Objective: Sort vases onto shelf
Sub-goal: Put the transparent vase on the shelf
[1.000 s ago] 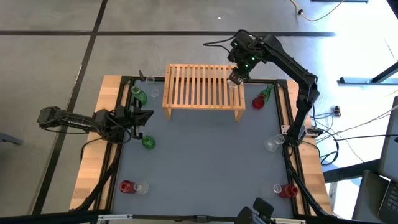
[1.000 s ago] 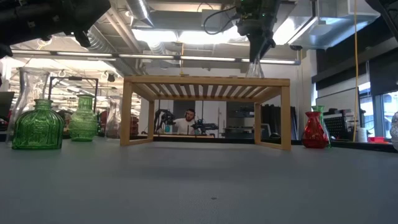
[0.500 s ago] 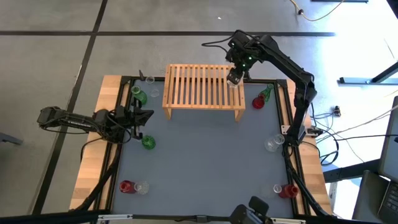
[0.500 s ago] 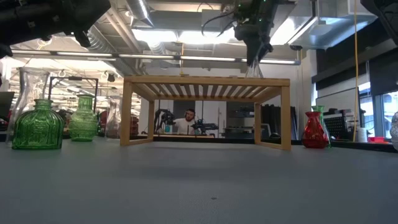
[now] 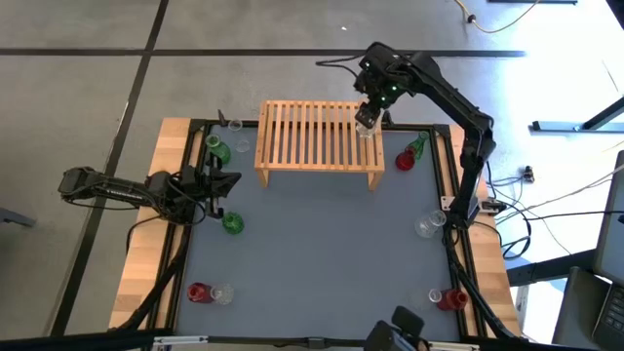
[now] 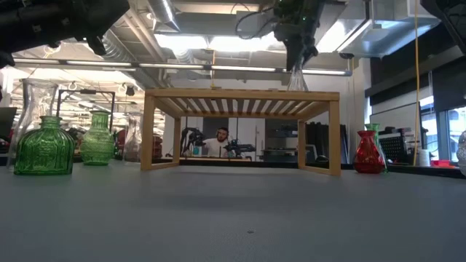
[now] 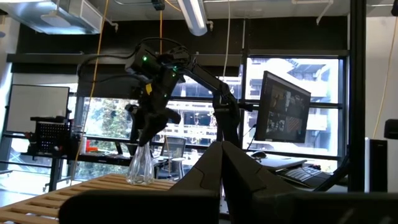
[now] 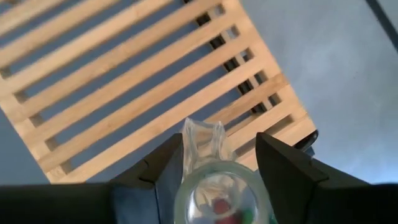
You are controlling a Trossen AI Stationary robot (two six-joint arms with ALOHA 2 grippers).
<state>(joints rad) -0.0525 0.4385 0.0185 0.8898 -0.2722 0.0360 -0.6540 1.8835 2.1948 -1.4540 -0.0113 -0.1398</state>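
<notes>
The right gripper (image 5: 367, 115) hangs over the right end of the wooden slatted shelf (image 5: 312, 136), straight above a clear glass vase (image 8: 214, 177) that stands upright on the slats near that end. In the right wrist view the two dark fingers (image 8: 168, 168) sit either side of the vase's flared mouth with a sliver of gap on each flank — parted, and apparently not pressing the glass. That suits a vase just set down: the base rests on the slats, so the neck needs no pinch, and the top-down approach keeps the fingers clear of the rack. From across the table the vase (image 7: 141, 167) stands free on the shelf top with the gripper at its neck.

The left gripper (image 5: 222, 183) waits high at the table's left edge, closed and empty, near two green vases (image 5: 231, 223).

The rest of the glass — a red vase (image 5: 406, 159) right of the shelf, clear and red ones along the front corners — sits on the grey tabletop (image 5: 322, 253), so most of the sorting looks undone.
</notes>
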